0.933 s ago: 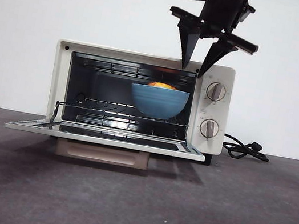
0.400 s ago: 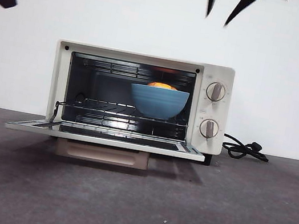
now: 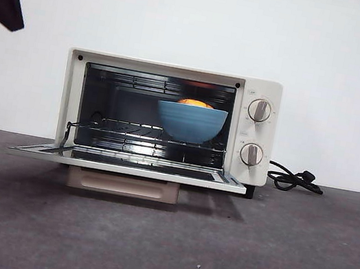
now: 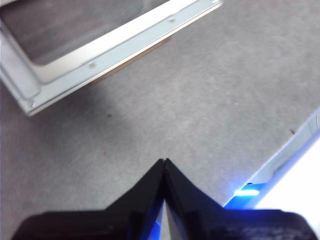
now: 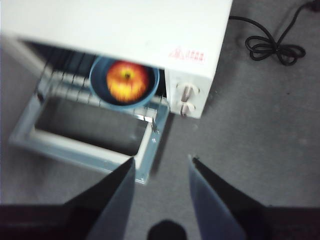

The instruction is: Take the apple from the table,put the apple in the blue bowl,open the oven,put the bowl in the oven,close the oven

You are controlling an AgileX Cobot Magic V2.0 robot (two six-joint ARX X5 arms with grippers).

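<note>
Bowl: the deep matte blue bowl (image 3: 190,122) sits on the wire rack inside the cream-white metal oven (image 3: 168,116), with the round red-and-yellow apple (image 5: 127,80) in it.
Door: the flat glass oven door (image 3: 126,163) lies open; it looks stiff and hinged, so lift it by the front edge.
Left gripper (image 4: 164,162): pinched closed, empty, above the grey table (image 4: 200,95) near the door.
Right gripper (image 5: 161,166): jaws apart, empty, high above the oven.
</note>
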